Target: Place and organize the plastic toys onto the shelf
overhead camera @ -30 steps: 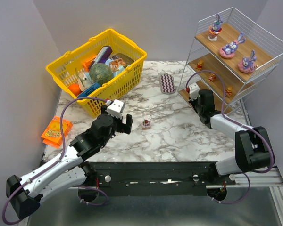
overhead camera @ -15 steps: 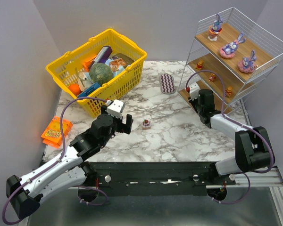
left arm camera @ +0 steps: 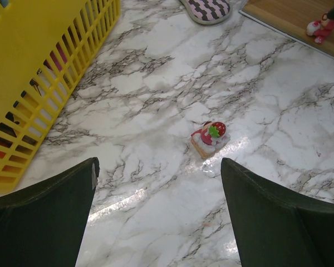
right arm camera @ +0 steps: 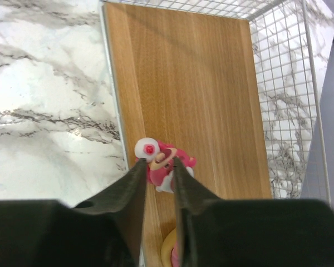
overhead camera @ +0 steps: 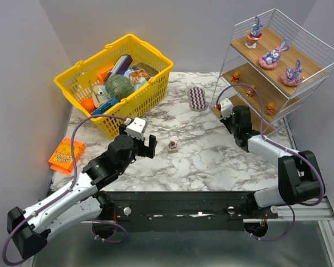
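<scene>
Though orange packet (overhead camera: 67,154) print blurs, right gripper (right arm camera: 157,162) over pink toy (right arm camera: 164,151)

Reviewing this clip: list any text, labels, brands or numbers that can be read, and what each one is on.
No text can be read.
orange packet: printed lettering, too blurred to read.
packages in the yellow basket: print too small to read.
</scene>
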Robot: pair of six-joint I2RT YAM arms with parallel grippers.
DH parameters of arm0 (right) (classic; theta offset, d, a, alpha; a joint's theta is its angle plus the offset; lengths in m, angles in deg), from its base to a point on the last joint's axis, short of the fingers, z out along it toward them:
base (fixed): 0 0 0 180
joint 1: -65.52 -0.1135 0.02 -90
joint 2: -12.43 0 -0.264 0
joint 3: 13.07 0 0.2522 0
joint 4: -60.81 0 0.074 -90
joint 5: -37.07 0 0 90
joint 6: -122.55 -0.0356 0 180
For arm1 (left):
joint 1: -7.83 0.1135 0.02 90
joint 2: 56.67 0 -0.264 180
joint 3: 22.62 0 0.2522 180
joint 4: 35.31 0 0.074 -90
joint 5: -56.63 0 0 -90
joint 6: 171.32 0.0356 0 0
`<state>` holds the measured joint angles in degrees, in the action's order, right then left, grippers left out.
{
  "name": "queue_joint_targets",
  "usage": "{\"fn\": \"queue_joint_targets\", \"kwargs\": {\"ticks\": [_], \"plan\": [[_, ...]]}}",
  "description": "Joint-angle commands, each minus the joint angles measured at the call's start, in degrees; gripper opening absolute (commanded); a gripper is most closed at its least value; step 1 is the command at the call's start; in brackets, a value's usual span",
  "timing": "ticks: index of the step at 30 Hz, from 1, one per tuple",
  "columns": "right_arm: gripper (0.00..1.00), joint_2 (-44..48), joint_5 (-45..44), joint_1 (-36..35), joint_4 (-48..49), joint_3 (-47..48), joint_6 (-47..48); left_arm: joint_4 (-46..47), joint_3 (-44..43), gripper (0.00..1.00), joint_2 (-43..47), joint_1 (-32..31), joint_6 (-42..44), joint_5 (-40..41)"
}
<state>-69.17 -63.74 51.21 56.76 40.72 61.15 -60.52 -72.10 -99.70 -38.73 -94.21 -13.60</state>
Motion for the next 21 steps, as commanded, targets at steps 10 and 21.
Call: {"fn": "queue_joint_targets", "kwargs": {"ticks": [10,21], "plan": [[0.01,-7.6,-4.13,-2.22,-3.3,3.12,4.18,1.16,0.48,0.99,0.92,0.51,0.05,1.06],[0.01,-10.86,-7.3,-2.31,-3.74,5.06,4.18,1.42,0.57,0.99,0.84,0.78,0.05,0.8]]}}
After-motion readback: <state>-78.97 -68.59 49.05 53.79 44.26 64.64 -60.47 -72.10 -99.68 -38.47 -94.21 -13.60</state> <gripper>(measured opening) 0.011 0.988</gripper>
